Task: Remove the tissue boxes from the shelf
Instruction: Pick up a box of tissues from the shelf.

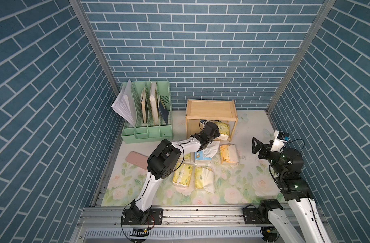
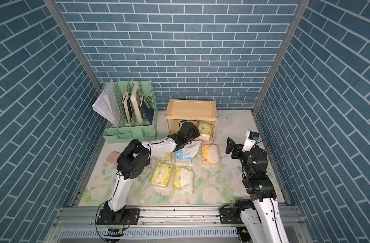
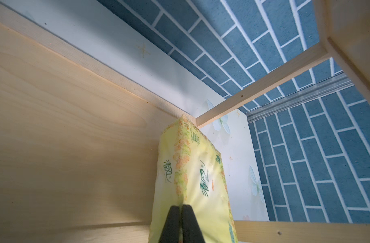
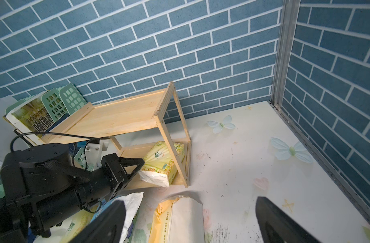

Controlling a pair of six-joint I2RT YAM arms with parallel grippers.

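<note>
The wooden shelf (image 1: 210, 109) (image 4: 116, 117) stands at the back of the mat. One yellow-green tissue box (image 1: 224, 129) (image 3: 200, 168) (image 4: 163, 160) lies on its lower board (image 3: 53, 126), white tissue sticking out toward the front. My left gripper (image 3: 181, 207) (image 4: 142, 163) reaches under the top board and is shut on this pack's edge seam. Several other tissue boxes lie on the mat in front, among them a blue-and-white one (image 1: 203, 156) and an orange-yellow one (image 1: 229, 154) (image 4: 177, 221). My right gripper (image 4: 188, 221) (image 1: 256, 146) hovers open, empty, right of them.
A mint green file organizer (image 1: 146, 111) with papers and books stands left of the shelf. A pink flat case (image 1: 136, 161) lies by the left arm's elbow. Blue brick walls close in three sides; the metal rail (image 1: 200, 214) runs along the front.
</note>
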